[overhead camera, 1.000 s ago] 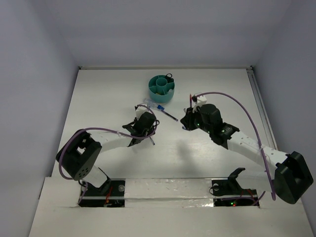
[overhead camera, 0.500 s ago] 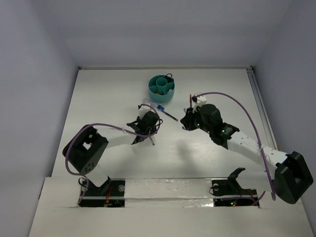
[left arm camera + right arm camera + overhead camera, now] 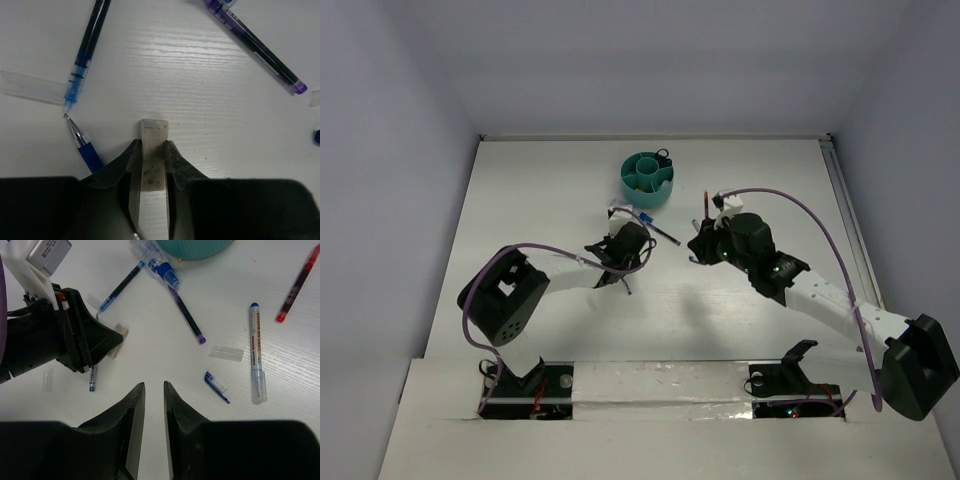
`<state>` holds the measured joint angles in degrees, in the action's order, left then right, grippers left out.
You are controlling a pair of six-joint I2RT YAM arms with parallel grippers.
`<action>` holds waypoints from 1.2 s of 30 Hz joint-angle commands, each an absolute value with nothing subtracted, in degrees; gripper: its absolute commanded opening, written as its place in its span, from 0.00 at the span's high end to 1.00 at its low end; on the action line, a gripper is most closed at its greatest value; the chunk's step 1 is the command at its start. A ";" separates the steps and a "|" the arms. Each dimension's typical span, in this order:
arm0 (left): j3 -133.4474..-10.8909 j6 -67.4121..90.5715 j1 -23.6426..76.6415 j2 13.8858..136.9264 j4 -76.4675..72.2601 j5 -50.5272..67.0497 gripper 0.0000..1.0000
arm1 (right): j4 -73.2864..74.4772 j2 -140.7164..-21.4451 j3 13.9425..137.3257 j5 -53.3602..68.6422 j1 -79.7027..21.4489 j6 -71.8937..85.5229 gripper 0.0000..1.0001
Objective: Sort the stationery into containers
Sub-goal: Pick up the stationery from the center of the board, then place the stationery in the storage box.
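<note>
My left pincer (image 3: 152, 144) is pressed onto a pale flat bit (image 3: 154, 130). The bit's long axis runs in line with the fingers, straight up the left wrist frame, and its end projects past the fingertips. I cannot tell whether it touches the table (image 3: 540, 200). My right pincer (image 3: 152, 386) holds nothing; its fingers stand a narrow gap apart over bare surface.

Governing relation: in the top view the teal cup (image 3: 632, 188) lies above the left pincer and slightly to the right, near but apart. The right pincer sits to the cup's lower right, about as near. The left arm carries the load, so I judge the delivery to be its move: up the frame, toward the cup's open top. The dividers show from above, but I cannot tell which compartment suits the bit.

Surface: white, matte, flat, with a faint wood grain.

Room: in the left wrist frame a blue-banded pen (image 3: 85, 60) slants through the upper left. Its tip nearly meets the tip of a short blue pen (image 3: 82, 145) at the lower left, just beside my finger. A purple-tipped pen (image 3: 255, 47) crosses the upper right, and a clear cap (image 3: 30, 87) lies at the left edge. In the right wrist frame a blue cap (image 3: 167, 272) lies at the cup's foot, on the route. I judge that the bit must be lifted clear before travel.
</note>
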<state>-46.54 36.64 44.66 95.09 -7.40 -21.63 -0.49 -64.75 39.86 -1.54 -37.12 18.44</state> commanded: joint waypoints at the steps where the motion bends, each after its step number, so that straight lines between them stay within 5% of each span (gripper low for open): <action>1: -49.65 35.60 45.26 92.03 -7.82 -22.50 1.00 | -3.51 -62.58 39.20 -3.69 -37.09 18.90 0.73; 8: -60.46 32.44 43.07 88.15 -6.06 -25.05 1.00 | -4.31 -61.61 38.50 -4.75 -37.09 19.25 0.72; 18: -77.50 30.15 34.55 97.89 -4.57 -22.15 1.00 | -4.13 -61.44 38.50 -4.57 -37.09 19.07 0.72; 36: -80.77 30.15 32.08 107.40 -10.72 -19.78 1.00 | -4.83 -63.19 38.58 -3.60 -37.09 18.98 0.72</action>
